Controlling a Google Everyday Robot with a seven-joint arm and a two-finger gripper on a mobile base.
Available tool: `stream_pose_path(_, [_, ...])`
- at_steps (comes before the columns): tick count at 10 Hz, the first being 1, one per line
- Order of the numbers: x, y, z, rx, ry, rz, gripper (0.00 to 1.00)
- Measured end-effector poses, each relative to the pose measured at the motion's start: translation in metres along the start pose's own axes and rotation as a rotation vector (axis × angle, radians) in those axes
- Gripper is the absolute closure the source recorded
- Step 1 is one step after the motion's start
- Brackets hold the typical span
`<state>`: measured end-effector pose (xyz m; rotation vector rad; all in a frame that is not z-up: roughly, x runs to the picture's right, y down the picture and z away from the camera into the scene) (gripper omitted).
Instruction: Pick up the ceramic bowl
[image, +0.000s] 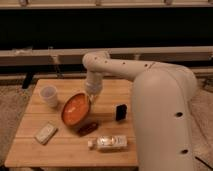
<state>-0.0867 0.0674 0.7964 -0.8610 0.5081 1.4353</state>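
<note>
Jaws looked closed on the right-hand rim of the ceramic bowl (75, 109), though from where I stood they were small and pale against the wood, so I judged the hold mostly from the way the dish sat: it was tipped up, its glossy orange inside turned toward me rather than lying flat. The gripper (90, 98) hung at the end of the white arm (120, 67), pointing down over the middle of the wooden table (30, 147), and the bowl lay just below and to the left of it, touching it at the upper right edge. I would expect the dish to be stiff, fairly heavy for its width, slick with glaze and quick to chip or crack if it dropped. A pinch over the rim, one finger inside and one outside, seemed the only sensible hold, since the bowl was far too wide to span; held at one edge, its weight would tend to swing it downward. A translucent cup (48, 95) stood well apart to the left, a dark reddish bar (87, 129) lay just beside the bowl's lower edge, a small black block (120, 112) stood to the right, and a pale packet (45, 133) and a lying bottle (109, 143) sat nearer the front.
</note>
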Motion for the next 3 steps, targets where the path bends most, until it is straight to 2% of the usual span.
stream_pose_path(3, [-0.0001,0.0018,-0.0023,0.000,0.001,-0.005,1.00])
